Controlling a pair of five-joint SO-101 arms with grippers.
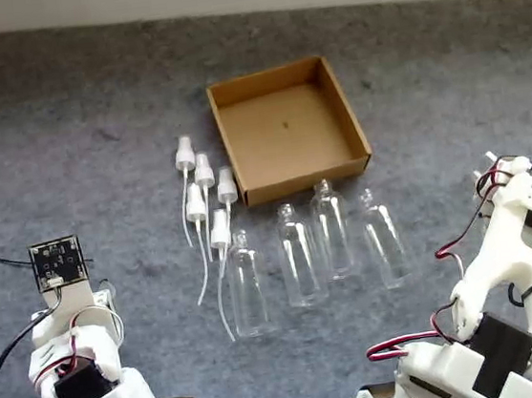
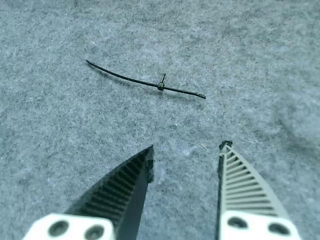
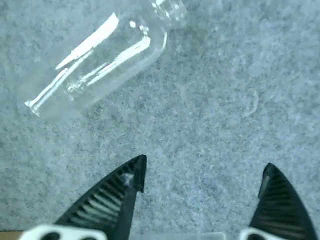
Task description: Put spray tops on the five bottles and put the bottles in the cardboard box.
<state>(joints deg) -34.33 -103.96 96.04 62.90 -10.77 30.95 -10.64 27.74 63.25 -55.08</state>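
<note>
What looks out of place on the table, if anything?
A black cable tie lies on the table just ahead of the open left claw; it is no part of the task. Also, I count four bottles lying by the box, and a fifth by the right claw.

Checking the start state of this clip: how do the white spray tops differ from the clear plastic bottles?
The white spray tops are opaque, with thin trailing tubes; the clear plastic bottles are transparent and broader. The spray tops cluster left of the brown cardboard box; four of the bottles lie in a row along its near wall. Both lie on the grey carpet, outside the box, none joined.
</note>
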